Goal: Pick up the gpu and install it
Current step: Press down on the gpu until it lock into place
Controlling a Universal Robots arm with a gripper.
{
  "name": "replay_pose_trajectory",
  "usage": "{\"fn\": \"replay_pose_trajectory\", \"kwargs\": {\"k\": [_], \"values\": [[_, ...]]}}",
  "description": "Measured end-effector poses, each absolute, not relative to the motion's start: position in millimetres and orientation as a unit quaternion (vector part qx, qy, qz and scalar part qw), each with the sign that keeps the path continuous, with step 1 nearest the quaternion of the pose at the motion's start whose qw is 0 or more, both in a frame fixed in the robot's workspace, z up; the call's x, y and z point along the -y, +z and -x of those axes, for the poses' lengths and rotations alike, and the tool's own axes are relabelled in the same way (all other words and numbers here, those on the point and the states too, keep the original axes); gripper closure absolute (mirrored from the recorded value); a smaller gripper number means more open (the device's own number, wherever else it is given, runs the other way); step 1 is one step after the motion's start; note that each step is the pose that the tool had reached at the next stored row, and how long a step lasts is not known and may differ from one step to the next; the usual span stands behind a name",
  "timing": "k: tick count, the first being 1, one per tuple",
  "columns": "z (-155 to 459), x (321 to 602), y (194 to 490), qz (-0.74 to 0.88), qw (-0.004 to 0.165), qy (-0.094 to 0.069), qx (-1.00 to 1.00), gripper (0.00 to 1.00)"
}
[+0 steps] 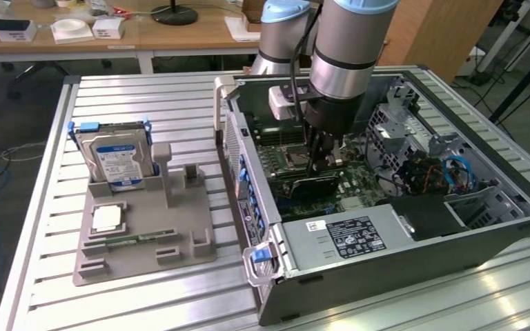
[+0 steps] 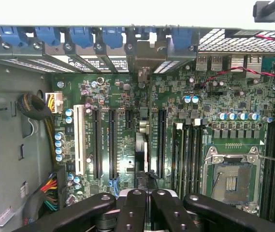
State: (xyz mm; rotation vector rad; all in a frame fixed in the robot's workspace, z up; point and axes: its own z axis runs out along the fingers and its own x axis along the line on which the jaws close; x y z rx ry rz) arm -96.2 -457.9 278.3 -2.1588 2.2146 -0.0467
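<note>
My gripper (image 1: 325, 164) reaches down into the open computer case (image 1: 385, 269), over the green motherboard (image 1: 283, 165). It is shut on nothing, above the gpu (image 1: 316, 185), a thin dark card that is below the fingers. In the wrist view the black fingers (image 2: 127, 208) press together. The gpu (image 2: 142, 145) appears edge-on there as a narrow strip running between the expansion slots (image 2: 112, 145). Its pale metal bracket (image 2: 149, 60) reaches the rear slot openings of the case. I cannot tell whether the card is seated in a slot.
At the exterior view's left a grey holder (image 1: 182, 227) on the slatted table carries a hard drive (image 1: 116, 160) with a blue label, a processor (image 1: 107, 218) and a green memory stick (image 1: 141, 239). Inside the case lie the power supply (image 1: 352, 234), the processor socket (image 2: 231, 181) and cable bundles (image 2: 43, 191).
</note>
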Motion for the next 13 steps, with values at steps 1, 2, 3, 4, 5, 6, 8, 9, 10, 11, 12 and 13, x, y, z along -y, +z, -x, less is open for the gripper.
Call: {"fn": "replay_pose_trajectory", "kwargs": {"k": [1, 2, 3, 4, 5, 6, 8, 9, 10, 11, 12, 13], "values": [[96.2, 457.9, 278.3, 0.698, 0.024, -0.015, -0.716, 0.89], [96.2, 457.9, 278.3, 0.698, 0.024, -0.015, -0.716, 0.89], [96.2, 457.9, 278.3, 0.698, 0.024, -0.015, -0.716, 0.89], [96.2, 457.9, 278.3, 0.698, 0.024, -0.015, -0.716, 0.89], [96.2, 457.9, 278.3, 0.698, 0.024, -0.015, -0.716, 0.89], [96.2, 457.9, 278.3, 0.698, 0.024, -0.015, -0.716, 0.89], [96.2, 457.9, 278.4, 0.698, 0.017, -0.008, -0.716, 0.89], [95.7, 457.9, 278.3, 0.698, 0.011, -0.002, -0.716, 0.89], [95.0, 457.9, 278.3, 0.698, 0.005, 0.004, -0.716, 0.89], [94.8, 457.9, 278.3, 0.698, 0.003, 0.006, -0.716, 0.89], [94.8, 458.0, 278.3, 0.698, 0.003, 0.006, -0.716, 0.89], [94.8, 458.0, 278.0, 0.698, 0.003, 0.006, -0.716, 0.89]]}}
